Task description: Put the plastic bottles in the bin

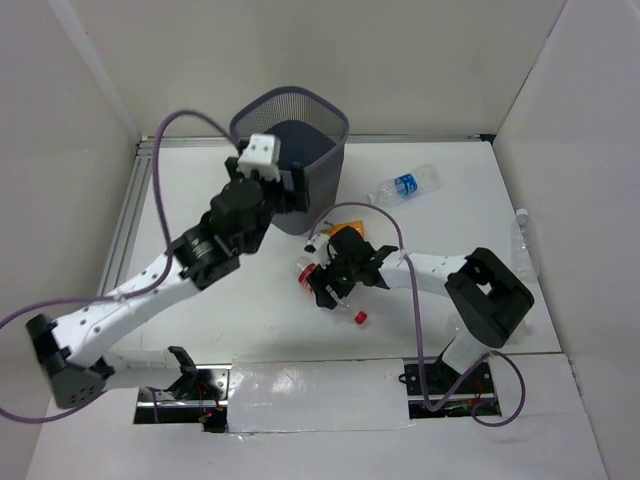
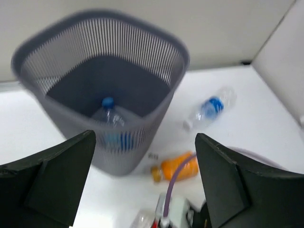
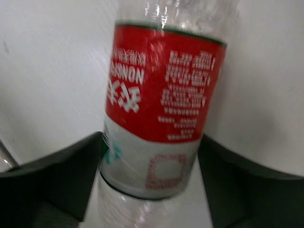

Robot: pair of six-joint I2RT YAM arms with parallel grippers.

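The dark grey mesh bin stands at the back; in the left wrist view a clear blue-label bottle lies inside it. My left gripper is open and empty, just in front of and above the bin. A second blue-label bottle lies on the table right of the bin. The orange bottle lies near the bin's base. My right gripper is open around the red-label bottle, whose red cap points toward the near edge.
White walls close in the table on the left, back and right. A clear bottle-like object lies against the right wall. A purple cable arcs over the orange bottle. The right arm's elbow sits near the right front.
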